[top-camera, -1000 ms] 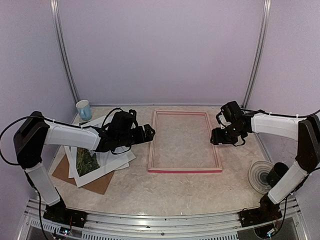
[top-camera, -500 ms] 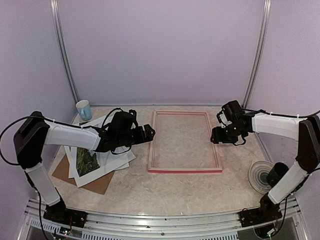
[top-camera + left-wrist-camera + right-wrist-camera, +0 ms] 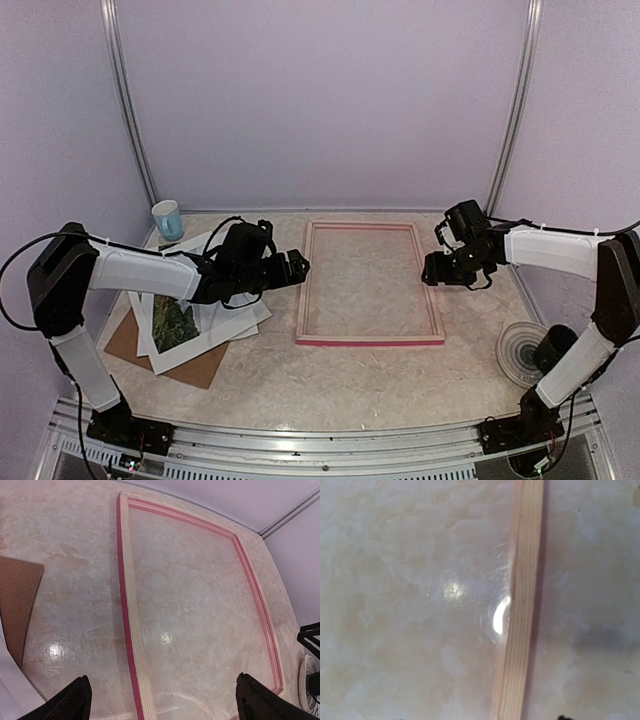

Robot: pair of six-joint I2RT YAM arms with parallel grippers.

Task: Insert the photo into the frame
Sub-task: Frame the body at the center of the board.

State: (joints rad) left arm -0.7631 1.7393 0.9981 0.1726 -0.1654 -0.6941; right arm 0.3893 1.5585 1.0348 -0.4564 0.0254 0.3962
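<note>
Currently, you have the large rectangular picture frame with thin pink and pale wood rails (image 3: 303, 290) lying flat mid-bench, with the mottled beige bench (image 3: 330, 390) showing through it. Your left hand (image 3: 296, 266) hangs at the frame's left rail, its black fingertips (image 3: 74, 703) spread wide and holding nothing. Your right hand (image 3: 432, 272) sits at the frame's right rail. Whether it is wide or narrow cannot be told, as its wrist view shows little but the wood rail. The rectangular paper photo of dark green trees (image 3: 173, 322) lies left of the frame, under your left arm. It sits among white sheets (image 3: 215, 330) on a brown board (image 3: 195, 368), apart from the frame.
</note>
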